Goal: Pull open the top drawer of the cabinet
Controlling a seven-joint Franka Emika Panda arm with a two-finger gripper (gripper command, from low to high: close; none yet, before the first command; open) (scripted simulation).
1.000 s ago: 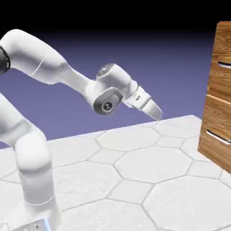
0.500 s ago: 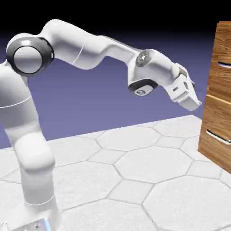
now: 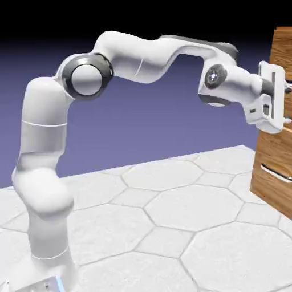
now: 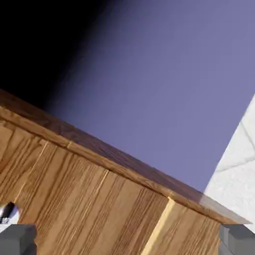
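Observation:
The cabinet (image 3: 272, 171) is a brown wood-grain box at the exterior view's right edge. Its top drawer (image 3: 282, 51) is the upper panel, and it looks flush with the cabinet front. My gripper (image 3: 287, 104) is level with that panel and faces it, right up against the front; whether it touches I cannot tell. My hand covers most of the handle there. In the hand view the top drawer (image 4: 84, 204) fills the lower left, tilted. A sliver of silver handle (image 4: 7, 211) shows by the left fingertip (image 4: 17, 239). My gripper (image 4: 127, 242) is open, with only the wood front showing between the tips.
The lower drawer's silver handle (image 3: 276, 173) shows below my hand. White hexagon-tiled table (image 3: 171, 211) spreads under the arm. The arm's elbow (image 3: 85, 77) is raised at the upper left.
The arm has swung up and to the right, from mid-table height to the top drawer front. The hand has turned to face the cabinet. The jaws stayed open.

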